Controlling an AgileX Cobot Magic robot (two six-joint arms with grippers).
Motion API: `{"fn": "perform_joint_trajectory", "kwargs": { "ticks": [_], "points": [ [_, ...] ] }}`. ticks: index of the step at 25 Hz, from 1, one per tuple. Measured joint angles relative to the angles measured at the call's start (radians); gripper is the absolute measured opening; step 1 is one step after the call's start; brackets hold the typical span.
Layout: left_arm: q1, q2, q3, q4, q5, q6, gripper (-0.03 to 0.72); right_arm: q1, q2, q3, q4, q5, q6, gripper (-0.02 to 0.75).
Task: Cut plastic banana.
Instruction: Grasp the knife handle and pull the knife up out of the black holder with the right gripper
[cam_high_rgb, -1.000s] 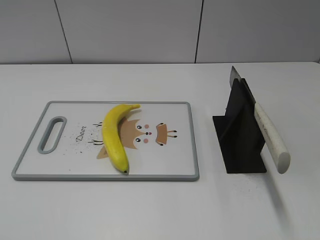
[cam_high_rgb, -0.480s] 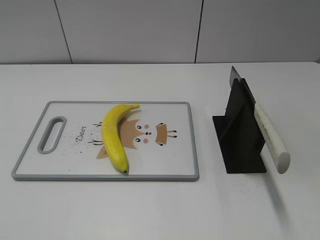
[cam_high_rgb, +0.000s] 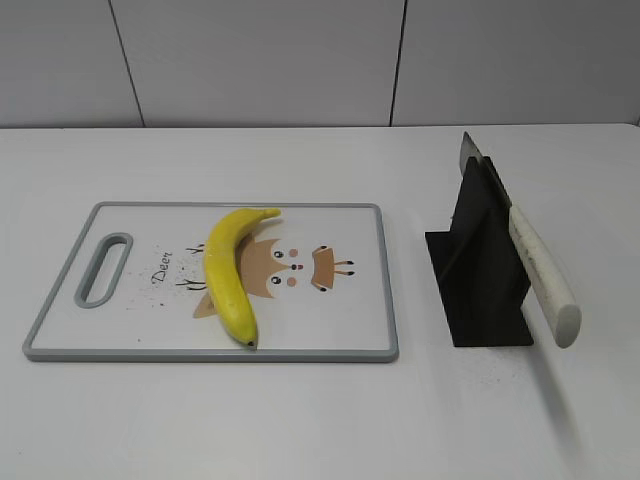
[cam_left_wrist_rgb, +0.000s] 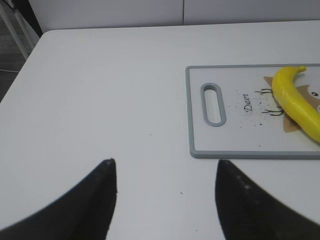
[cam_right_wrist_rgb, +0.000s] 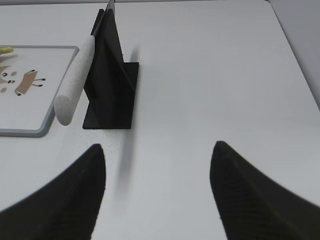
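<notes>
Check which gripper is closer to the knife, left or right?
The right gripper: its view shows the knife in the black stand; the left gripper faces the cutting board.

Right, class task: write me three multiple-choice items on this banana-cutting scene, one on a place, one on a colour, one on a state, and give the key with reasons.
1. Where does the plastic banana lie?
A. on the cutting board
B. on the bare table
C. against the knife stand

2. What colour is the knife stand?
A. white
B. black
C. yellow

3. What state is the knife in?
A. held in the right gripper
B. lying flat on the board
C. resting in the stand, handle sticking out toward the camera

Key:
1 A, the banana lies across the deer print inside the board's grey rim.
2 B, the stand is dark against the white table.
3 C, both the left gripper and the right gripper are open and empty, away from the knife.
</notes>
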Motion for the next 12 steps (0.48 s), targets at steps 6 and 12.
{"fn": "perform_joint_trajectory", "kwargs": {
  "ticks": [6, 12],
  "points": [
    [0.0, 0.0, 0.0, 0.0, 0.0, 0.0, 0.593, 0.0, 0.039, -0.04, -0.004, -0.003, 0.008, 0.487],
    [0.0, 0.0, 0.0, 0.0, 0.0, 0.0, 0.593, 0.0, 0.263, -0.138, 0.036, -0.009, 0.012, 0.424]
  ]
}}
